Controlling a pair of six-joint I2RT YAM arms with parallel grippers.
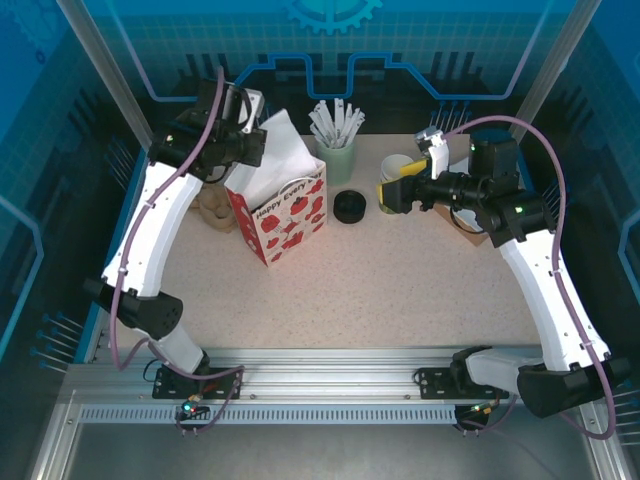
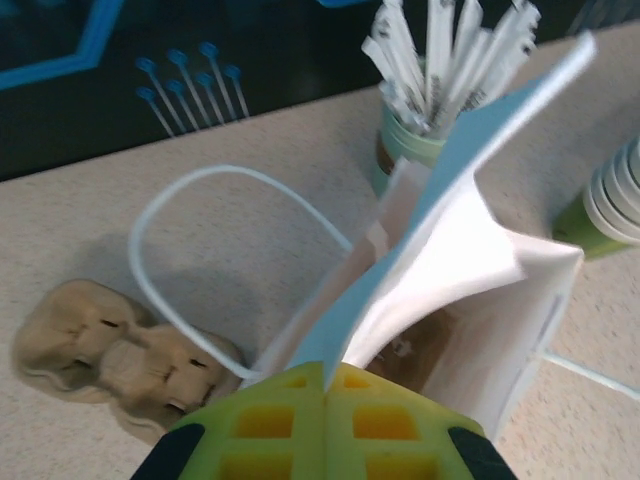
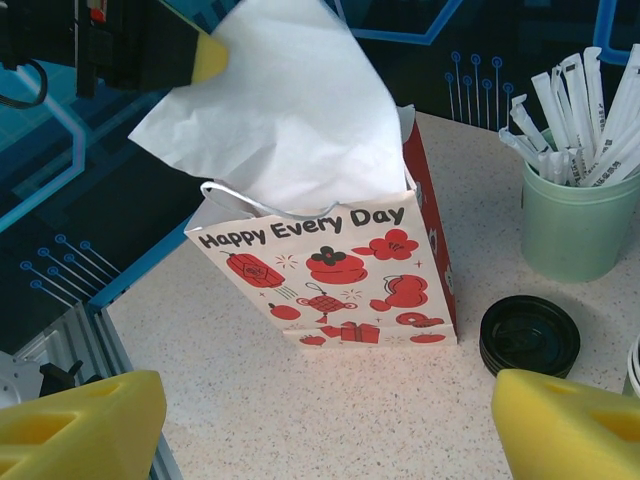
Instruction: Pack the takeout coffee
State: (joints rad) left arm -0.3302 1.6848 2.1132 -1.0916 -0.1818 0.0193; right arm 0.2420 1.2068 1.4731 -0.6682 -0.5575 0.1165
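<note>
Left tool tight on paper sheet

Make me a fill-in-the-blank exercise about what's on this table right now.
1. The red-and-white paper gift bag reads "Happy Every ___".
2. The left hand is ___ on the white sheet in the bag.
3. The right hand stands ___, holding nothing.
4. The round plastic lids stacked beside the bag are ___.
Missing words: Day; shut; open; black.

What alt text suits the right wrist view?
A gift bag printed "Happy Every Day" stands with a white sheet in it held up by the left pincer. Black lids and a cup of wrapped sticks sit beside it; the open right pincer frames the bottom.
</note>
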